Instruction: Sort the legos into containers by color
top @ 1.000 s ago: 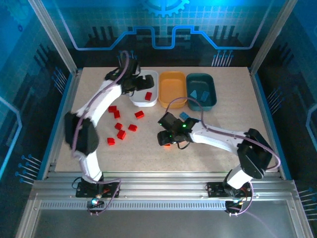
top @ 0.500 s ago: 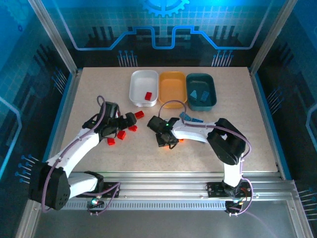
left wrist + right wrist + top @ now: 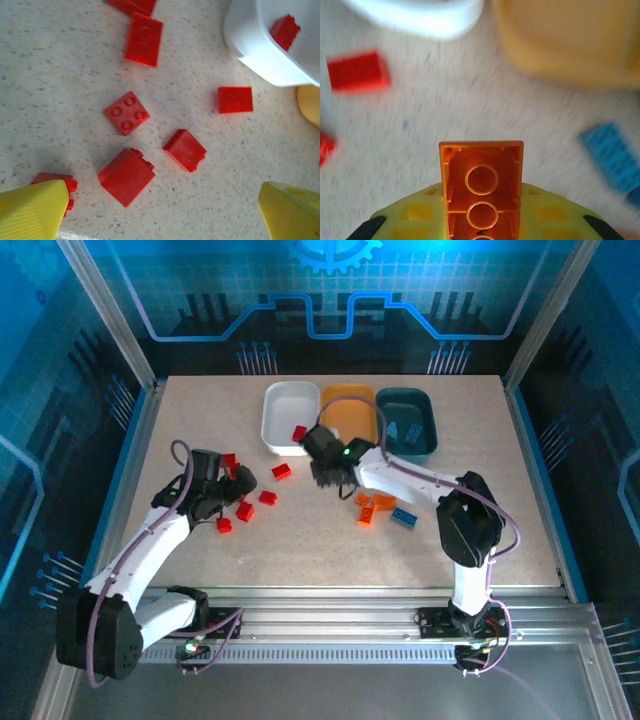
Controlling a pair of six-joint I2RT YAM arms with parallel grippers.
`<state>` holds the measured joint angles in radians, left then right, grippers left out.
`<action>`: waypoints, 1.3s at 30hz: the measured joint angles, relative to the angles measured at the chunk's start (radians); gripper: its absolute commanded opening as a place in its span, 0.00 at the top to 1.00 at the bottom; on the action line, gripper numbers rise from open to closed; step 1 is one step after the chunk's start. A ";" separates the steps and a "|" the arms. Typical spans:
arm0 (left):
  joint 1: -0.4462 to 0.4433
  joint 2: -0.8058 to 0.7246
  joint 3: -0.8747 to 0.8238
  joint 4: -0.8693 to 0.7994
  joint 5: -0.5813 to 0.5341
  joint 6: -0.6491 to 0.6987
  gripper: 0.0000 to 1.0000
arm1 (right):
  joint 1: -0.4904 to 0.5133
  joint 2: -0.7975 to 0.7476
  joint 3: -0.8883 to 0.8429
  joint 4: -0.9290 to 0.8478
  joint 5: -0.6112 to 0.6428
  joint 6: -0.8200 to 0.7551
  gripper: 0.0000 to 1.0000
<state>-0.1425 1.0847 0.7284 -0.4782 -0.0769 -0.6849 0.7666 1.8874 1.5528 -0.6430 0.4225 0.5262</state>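
Observation:
Several red legos (image 3: pixel 126 112) lie loose on the table below my left gripper (image 3: pixel 162 215), whose yellow fingertips (image 3: pixel 32 210) stand wide apart and hold nothing. From above, that gripper (image 3: pixel 236 483) hovers among the red bricks (image 3: pixel 267 497). My right gripper (image 3: pixel 481 200) is shut on an orange lego (image 3: pixel 481 185), hollow side towards the camera. It hangs (image 3: pixel 322 455) just in front of the white container (image 3: pixel 275 415) and the yellow-orange container (image 3: pixel 350 418). One red brick (image 3: pixel 298 433) lies in the white one. The dark teal container (image 3: pixel 428 430) holds blue bricks (image 3: pixel 408 430).
Loose orange bricks (image 3: pixel 375 503) and a blue brick (image 3: pixel 404 517) lie on the table right of centre, under my right forearm. A red brick (image 3: pixel 359 71) and a blue brick (image 3: pixel 612 155) flank the held one. The white tub's wall (image 3: pixel 260 50) stands ahead of my left gripper.
My right gripper has shut on the orange brick and carried it up towards the tubs. My left arm has come back from the white tub to the red bricks, still open.

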 measured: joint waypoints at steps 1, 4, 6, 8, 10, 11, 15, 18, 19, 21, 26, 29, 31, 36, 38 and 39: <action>0.017 -0.008 -0.011 -0.001 0.008 -0.007 0.01 | -0.034 0.013 0.039 0.012 0.001 -0.026 0.75; 0.059 -0.042 -0.046 -0.011 0.035 -0.029 0.01 | -0.125 0.090 0.150 0.044 -0.003 -0.084 0.74; 0.072 -0.069 -0.061 -0.018 0.046 -0.036 0.01 | -0.174 0.163 0.231 0.042 -0.017 -0.107 0.73; 0.077 -0.094 -0.064 -0.030 0.048 -0.040 0.01 | -0.216 0.259 0.339 0.023 -0.035 -0.129 0.72; 0.083 -0.110 -0.064 -0.039 0.048 -0.040 0.01 | -0.245 0.352 0.449 -0.009 -0.049 -0.146 0.68; 0.087 -0.113 -0.064 -0.043 0.048 -0.040 0.01 | -0.255 0.396 0.504 -0.027 -0.058 -0.155 0.64; 0.104 -0.109 -0.064 -0.063 0.048 -0.042 0.01 | -0.274 0.498 0.636 -0.096 -0.077 -0.182 0.44; 0.110 -0.098 -0.066 -0.068 0.043 -0.043 0.01 | -0.274 0.495 0.637 -0.126 -0.085 -0.198 0.40; 0.113 -0.094 -0.070 -0.067 0.040 -0.043 0.01 | -0.273 0.488 0.633 -0.127 -0.086 -0.202 0.39; 0.120 -0.080 -0.079 -0.066 0.038 -0.048 0.01 | -0.271 0.449 0.596 -0.124 -0.086 -0.206 0.39; 0.128 -0.004 -0.095 -0.054 0.037 -0.070 0.01 | -0.251 0.188 0.339 -0.055 -0.087 -0.209 0.37; 0.132 0.068 -0.098 -0.032 0.038 -0.079 0.08 | -0.222 -0.016 0.138 0.007 -0.093 -0.194 0.37; 0.134 0.120 -0.099 -0.011 0.038 -0.085 0.11 | -0.200 -0.133 0.014 0.047 -0.101 -0.178 0.37; 0.135 0.225 -0.098 0.014 0.050 -0.086 0.23 | -0.176 -0.269 -0.216 0.098 -0.130 -0.142 0.38; 0.135 0.246 -0.098 0.013 0.051 -0.084 0.25 | -0.177 -0.296 -0.294 0.097 -0.136 -0.130 0.38; 0.135 0.246 -0.098 0.012 0.051 -0.084 0.27 | -0.178 -0.310 -0.329 0.096 -0.137 -0.126 0.38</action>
<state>-0.0074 1.3312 0.6308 -0.4660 -0.0261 -0.7692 0.5888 1.5776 1.2236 -0.5468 0.2859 0.4007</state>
